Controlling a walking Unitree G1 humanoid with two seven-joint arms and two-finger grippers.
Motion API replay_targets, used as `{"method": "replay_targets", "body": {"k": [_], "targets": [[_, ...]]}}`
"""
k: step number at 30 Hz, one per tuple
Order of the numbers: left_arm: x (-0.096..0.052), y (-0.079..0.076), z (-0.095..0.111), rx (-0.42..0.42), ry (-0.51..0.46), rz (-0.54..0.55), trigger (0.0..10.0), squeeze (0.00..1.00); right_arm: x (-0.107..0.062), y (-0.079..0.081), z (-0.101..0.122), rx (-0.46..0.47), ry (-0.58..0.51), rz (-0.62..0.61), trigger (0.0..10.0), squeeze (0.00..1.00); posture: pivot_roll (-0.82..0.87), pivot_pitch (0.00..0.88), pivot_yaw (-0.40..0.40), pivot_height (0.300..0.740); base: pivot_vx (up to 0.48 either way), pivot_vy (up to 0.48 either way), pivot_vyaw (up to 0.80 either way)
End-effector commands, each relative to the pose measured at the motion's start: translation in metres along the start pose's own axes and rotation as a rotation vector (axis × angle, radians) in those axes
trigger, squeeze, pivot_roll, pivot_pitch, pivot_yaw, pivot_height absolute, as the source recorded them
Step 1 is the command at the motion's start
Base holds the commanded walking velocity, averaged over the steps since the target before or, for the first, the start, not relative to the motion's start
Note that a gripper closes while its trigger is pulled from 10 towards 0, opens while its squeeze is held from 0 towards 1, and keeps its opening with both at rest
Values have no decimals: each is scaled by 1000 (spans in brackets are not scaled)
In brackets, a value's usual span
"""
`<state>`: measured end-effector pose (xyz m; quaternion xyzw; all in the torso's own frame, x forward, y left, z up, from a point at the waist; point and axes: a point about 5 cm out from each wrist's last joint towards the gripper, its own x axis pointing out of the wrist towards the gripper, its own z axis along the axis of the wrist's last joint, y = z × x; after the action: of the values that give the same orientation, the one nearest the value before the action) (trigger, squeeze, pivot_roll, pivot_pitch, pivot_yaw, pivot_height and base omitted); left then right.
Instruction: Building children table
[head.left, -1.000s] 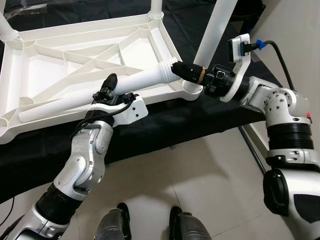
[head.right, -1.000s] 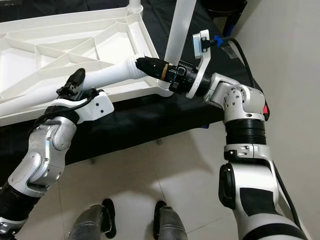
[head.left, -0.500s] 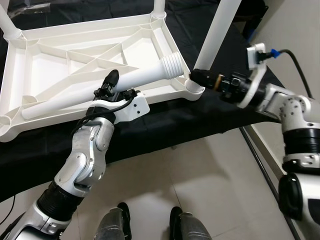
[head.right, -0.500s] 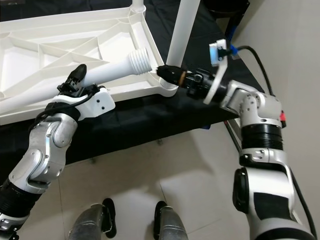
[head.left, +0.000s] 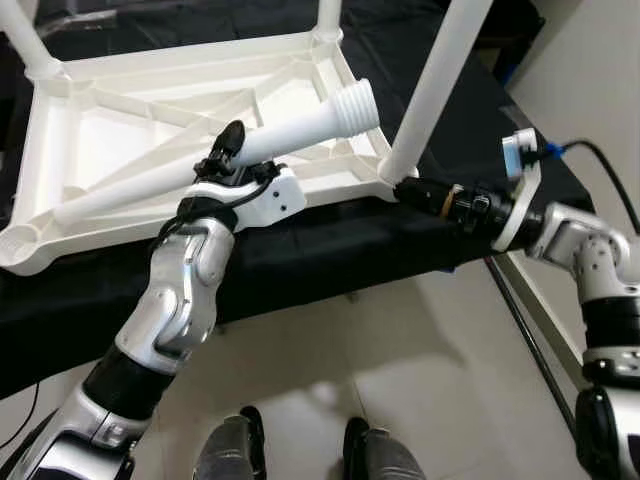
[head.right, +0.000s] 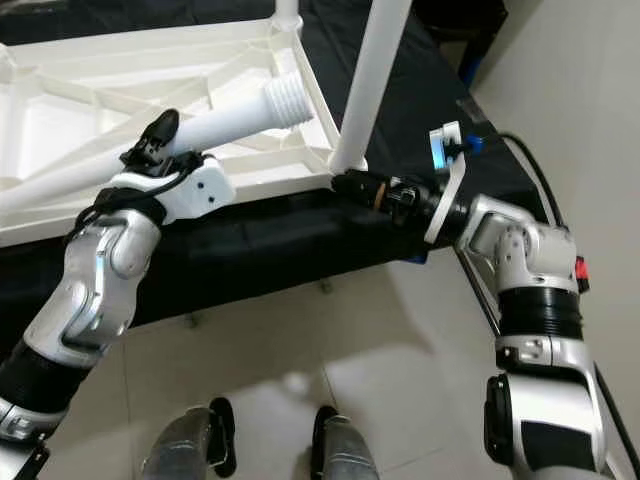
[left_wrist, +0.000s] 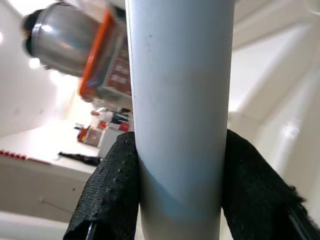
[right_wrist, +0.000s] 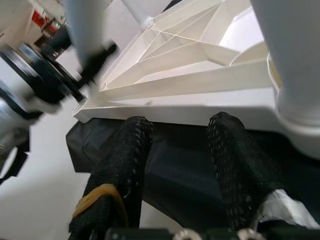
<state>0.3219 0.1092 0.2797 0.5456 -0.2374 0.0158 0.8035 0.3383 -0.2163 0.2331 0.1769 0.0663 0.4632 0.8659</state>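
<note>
Left pincer (head.left: 228, 150) is clamped around the loose white table leg (head.left: 300, 132), holding it slanted over the upturned white table frame (head.left: 60, 215). That frame rests on the black-draped tabletop (head.left: 330, 240). Right pincer (head.left: 408, 189), fingers apart and empty, sits just beside the frame's near corner.

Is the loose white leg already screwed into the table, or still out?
Still out: the left gripper holds the loose leg slanted above the table frame, threaded end free.

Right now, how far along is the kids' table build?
Done: the upside-down white plastic tabletop on the black cloth already has upright white legs in three corner sockets, including the near-right one. In hand: the left claw grips the last white leg with the ribbed end; the right claw is open, empty. Left: seating it in the empty near-left socket.
</note>
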Motion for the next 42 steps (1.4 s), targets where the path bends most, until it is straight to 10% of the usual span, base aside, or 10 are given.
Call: {"method": "replay_targets", "body": {"k": [1, 6, 13, 25, 34, 38, 42], "targets": [[3, 3, 4, -10, -26, 24, 10000, 0, -4, 1, -1, -4, -18, -10, 10000, 0, 121, 173, -29, 740, 0, 0, 0], [9, 2, 4, -46, -20, -7, 10000, 0, -2, 5, -1, -7, -81, -30, 10000, 0, 121, 161, -23, 740, 0, 0, 0], [8, -13, -8, -167, 27, -244, 10000, 0, 15, 11, -5, -240, -102, -247, 10000, 0, 116, 143, -11, 740, 0, 0, 0], [-1, 5, -29, -260, 65, -297, 10000, 0, 23, 32, -17, -390, -206, -384, 10000, 0, 139, 127, -16, 740, 0, 0, 0], [30, 27, -31, -362, 88, -354, 10000, 0, 43, 54, 4, -654, -272, -417, 10000, 0, 143, 154, -9, 740, 0, 0, 0], [40, 35, -33, -330, 85, -306, 10000, 0, 47, 54, 2, -692, -266, -444, 10000, 0, 142, 177, -6, 740, 0, 0, 0], [49, 36, -36, -243, 82, -377, 10000, 0, 48, 60, 14, -944, -283, -511, 10000, 0, 143, 197, 0, 740, 0, 0, 0]]}}
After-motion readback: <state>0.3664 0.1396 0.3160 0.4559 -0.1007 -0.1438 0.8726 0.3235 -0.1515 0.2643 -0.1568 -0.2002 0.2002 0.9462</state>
